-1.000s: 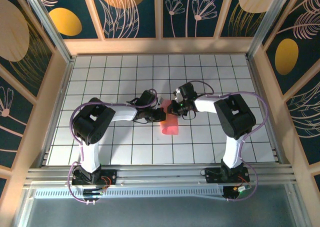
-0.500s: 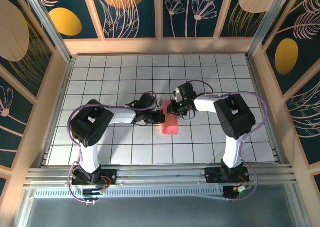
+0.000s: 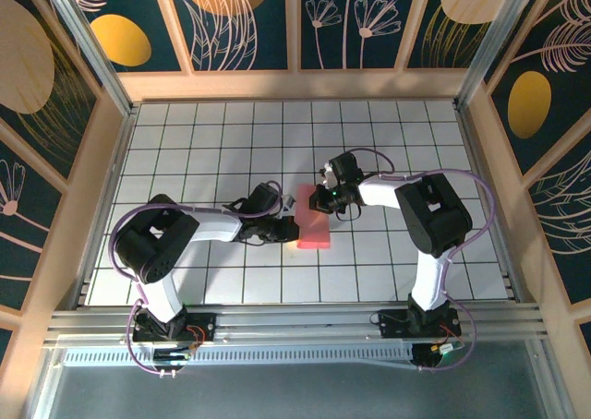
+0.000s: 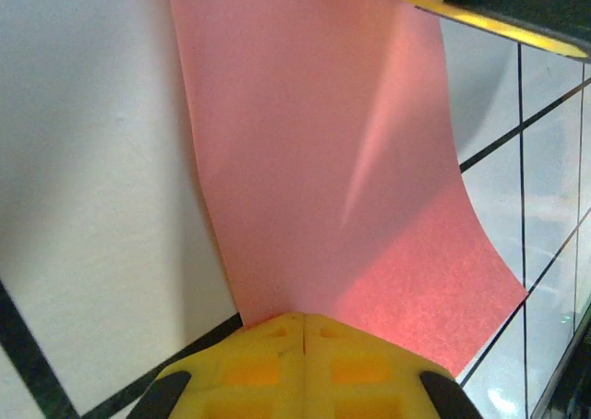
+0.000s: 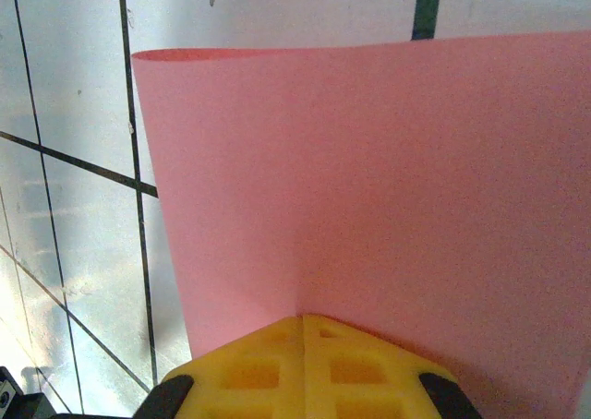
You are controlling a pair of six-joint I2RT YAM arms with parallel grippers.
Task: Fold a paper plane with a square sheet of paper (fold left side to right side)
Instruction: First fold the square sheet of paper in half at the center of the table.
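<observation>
We see our left hand (image 4: 303,345) with its yellow pads pressed together on the near edge of the square sheet of paper (image 4: 351,179), which runs away from it in a soft curve. Our right hand (image 5: 303,345) is likewise clamped on an edge of the sheet, and the paper rises ahead of it, curling over at the top left. From above, both hands meet at the salmon-pink sheet near the middle of the white-gridded desk (image 3: 185,151), left hand at its left edge, right hand at its right edge.
</observation>
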